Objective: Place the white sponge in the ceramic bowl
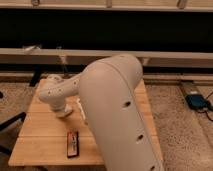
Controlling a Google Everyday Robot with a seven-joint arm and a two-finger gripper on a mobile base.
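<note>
Across the middle and right, the big white arm (pixel 117 110) fills the near view and hides much of the wooden surface (pixel 45 145); its left and front edges show, with open wood toward the front-left corner. The forearm reaches left, then bends down, setting the hand (pixel 62 112) low over the left half; whether its fingers are apart or together, I cannot tell. A white piece (pixel 80 108) lies just right of it, perhaps the white sponge. A dark bar (pixel 73 144) lies near the front edge
</note>
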